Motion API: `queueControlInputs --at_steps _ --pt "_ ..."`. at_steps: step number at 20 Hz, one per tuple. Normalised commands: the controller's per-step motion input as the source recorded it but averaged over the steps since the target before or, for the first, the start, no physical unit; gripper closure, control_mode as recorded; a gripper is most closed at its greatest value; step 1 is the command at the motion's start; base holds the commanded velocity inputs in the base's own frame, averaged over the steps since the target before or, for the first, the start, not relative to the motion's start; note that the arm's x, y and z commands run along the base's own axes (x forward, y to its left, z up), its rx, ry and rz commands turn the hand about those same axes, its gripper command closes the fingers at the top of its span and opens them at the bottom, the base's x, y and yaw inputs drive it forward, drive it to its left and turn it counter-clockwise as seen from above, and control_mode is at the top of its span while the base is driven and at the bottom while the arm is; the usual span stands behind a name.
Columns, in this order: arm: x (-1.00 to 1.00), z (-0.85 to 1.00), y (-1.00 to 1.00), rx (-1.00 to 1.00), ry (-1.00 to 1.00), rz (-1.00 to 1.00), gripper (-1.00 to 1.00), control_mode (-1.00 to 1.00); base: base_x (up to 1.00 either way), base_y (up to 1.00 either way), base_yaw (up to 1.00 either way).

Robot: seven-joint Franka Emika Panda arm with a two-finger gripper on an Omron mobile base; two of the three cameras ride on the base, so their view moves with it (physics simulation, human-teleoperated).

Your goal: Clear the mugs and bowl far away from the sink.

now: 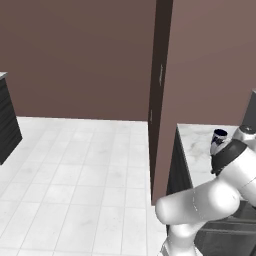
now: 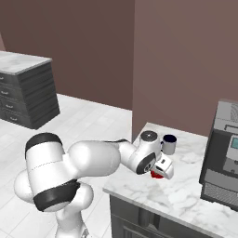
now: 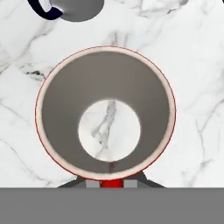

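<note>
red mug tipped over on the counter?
No: the hand view looks straight down into the red mug, whose round rim faces up, standing on the marble counter.

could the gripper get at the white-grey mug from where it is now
Probably yes, once free: the gripper is shut on the red mug, and the white-grey mug stands just beyond on bare counter.

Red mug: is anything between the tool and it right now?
Nothing visible. The tool sits directly over the red mug, shut at its near rim. The white-grey mug stands apart behind it on the marble counter.
</note>
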Motion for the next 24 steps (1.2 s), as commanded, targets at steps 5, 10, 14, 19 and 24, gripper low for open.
queueControlInputs --at_steps 5,10,14,19,24 --pt "0.24 -0.25 -0.16 0.0 0.0 0.0 1.0 -1.0 0.0 0.0 0.0" --pt "0.21 -0.22 -0.15 0.0 0.0 0.0 -1.0 -1.0 0.0 0.0 0.0" --pt "0.08 -0.2 -0.06 0.0 0.0 0.0 -1.0 -1.0 0.0 0.0 0.0" --pt "0.0 -0.14 0.0 0.0 0.0 0.0 -1.0 -1.0 0.0 0.0 0.0" --pt "-0.01 0.03 0.04 0.0 -0.01 0.0 -1.0 -1.0 0.0 0.0 0.0"
